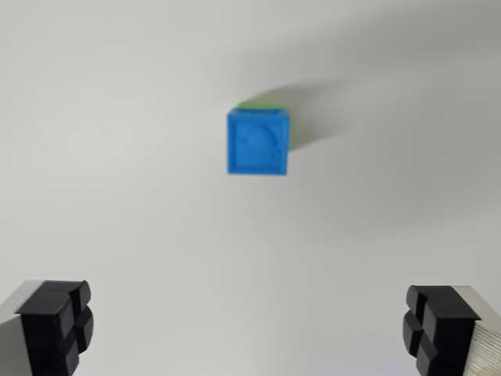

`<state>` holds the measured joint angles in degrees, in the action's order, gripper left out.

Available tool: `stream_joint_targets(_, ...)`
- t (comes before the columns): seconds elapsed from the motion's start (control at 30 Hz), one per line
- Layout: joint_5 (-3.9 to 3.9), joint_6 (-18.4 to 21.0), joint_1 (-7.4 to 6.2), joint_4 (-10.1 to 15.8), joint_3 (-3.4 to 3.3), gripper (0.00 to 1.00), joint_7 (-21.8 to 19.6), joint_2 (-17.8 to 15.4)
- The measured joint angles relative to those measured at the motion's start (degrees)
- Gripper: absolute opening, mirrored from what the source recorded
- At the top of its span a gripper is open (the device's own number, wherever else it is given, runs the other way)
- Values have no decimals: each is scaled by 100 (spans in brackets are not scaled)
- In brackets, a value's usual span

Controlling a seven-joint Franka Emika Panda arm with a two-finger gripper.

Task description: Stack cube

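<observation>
Clearly the hand (249, 329) gapes wide and empty, well apart from the blue cube (257, 144) atop a green cube (270, 100).

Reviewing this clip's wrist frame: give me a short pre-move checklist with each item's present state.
1. Blue cube on top of green cube: ok, green shows only as a sliver behind it.
2. Stack squarely aligned: cannot tell, the picture is blurred.
3. Gripper open: ok, fingers wide apart at the lower corners.
4. Nothing held between the fingers: ok.
5. Gripper clear of the stack: ok, white table shows between them.
</observation>
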<state>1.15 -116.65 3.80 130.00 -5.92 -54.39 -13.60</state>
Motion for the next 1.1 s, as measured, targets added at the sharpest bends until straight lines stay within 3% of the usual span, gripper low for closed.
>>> stream_joint_targets(0.33, 2, 175, 0, -127, 4, 100, -2, -42)
stream_joint_targets(1.1, 2, 181, 0, -131, 4, 100, -2, -30)
